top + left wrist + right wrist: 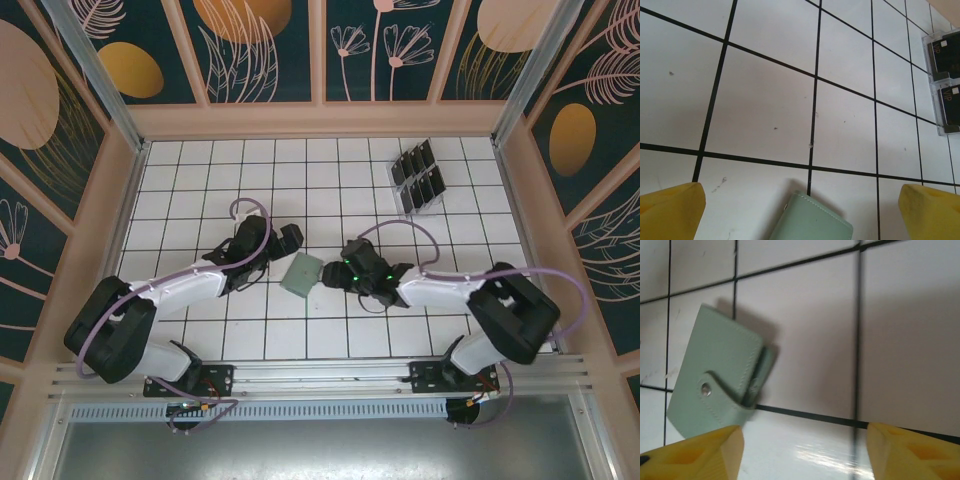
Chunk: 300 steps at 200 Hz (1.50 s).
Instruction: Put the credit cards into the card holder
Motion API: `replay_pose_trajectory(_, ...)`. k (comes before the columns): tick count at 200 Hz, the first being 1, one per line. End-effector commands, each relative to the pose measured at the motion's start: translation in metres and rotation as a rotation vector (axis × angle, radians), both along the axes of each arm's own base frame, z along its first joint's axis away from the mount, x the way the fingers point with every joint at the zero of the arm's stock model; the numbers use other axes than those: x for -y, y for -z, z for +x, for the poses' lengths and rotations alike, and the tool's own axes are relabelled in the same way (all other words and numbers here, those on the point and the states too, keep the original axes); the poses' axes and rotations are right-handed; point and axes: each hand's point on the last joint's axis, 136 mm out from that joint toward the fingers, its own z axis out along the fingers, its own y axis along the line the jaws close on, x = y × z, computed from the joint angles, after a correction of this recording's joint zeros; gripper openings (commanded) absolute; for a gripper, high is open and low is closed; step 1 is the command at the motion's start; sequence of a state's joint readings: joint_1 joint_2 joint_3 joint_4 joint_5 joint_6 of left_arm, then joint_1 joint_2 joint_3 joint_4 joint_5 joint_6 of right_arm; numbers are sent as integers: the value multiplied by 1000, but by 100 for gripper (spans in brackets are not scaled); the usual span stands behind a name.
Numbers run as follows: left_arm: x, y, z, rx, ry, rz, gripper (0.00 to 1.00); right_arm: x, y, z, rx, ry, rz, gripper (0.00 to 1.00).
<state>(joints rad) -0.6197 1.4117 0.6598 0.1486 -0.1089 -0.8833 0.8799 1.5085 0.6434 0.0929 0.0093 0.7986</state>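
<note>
- Card holder: sage-green, stitched, snap tab wrapped over one edge, flat mid-frame on the worktop.
- Left end effector and right end effector: left released, right closing, both empty.

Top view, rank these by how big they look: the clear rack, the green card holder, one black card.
1. The rack, clearly largest.
2. The card holder, mid-size.
3. One card, smallest.
The cards in the rack all look alike in size.
</note>
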Motion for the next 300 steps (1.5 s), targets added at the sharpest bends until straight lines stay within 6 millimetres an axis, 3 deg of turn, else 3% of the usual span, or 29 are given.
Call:
replay_pose_trajectory(1, -1, -3, -6, 9, 35, 16, 99, -39, -12, 5, 3, -21, 93, 60)
replay_pose_trajectory(37, -6, 1, -11, 5, 31, 15, 99, -60, 1, 1, -29, -52, 86, 51)
replay_pose_trajectory(65, -8, 4, -15, 1, 30, 7, 98, -60, 2, 5, -24, -46, 76, 42)
replay_pose_trajectory(86, -7, 7, -18, -4, 34, -2, 99, -58, 0, 10, -11, -43, 67, 30)
replay_pose_trajectory(117, -6, 8, -20, -10, 44, -12, 98, -51, 0, 22, -1, -55, 56, 12)
replay_pose_trajectory(149, -5, 7, -22, -11, 52, -19, 99, -34, 2, 39, 5, -65, 14, 0)
replay_pose_trajectory(194, 0, 9, -28, -29, 72, -64, 99, -10, -13, 63, 48, -43, -48, 0)
replay_pose_trajectory(211, 3, 13, -32, -46, 83, -84, 99, -3, -25, 68, 77, -33, -71, 12)
replay_pose_trajectory(249, 7, 20, -42, -80, 101, -128, 98, 19, -49, 77, 136, 13, -153, 56)
replay_pose_trajectory(267, 6, 22, -45, -89, 99, -133, 99, 26, -68, 84, 203, 23, -186, 71)
replay_pose_trajectory(284, 8, 24, -48, -94, 103, -133, 99, 31, -93, 90, 271, 51, -154, 96)
replay_pose_trajectory(300, 11, 27, -49, -99, 105, -129, 99, 37, -106, 89, 283, 68, -61, 99)
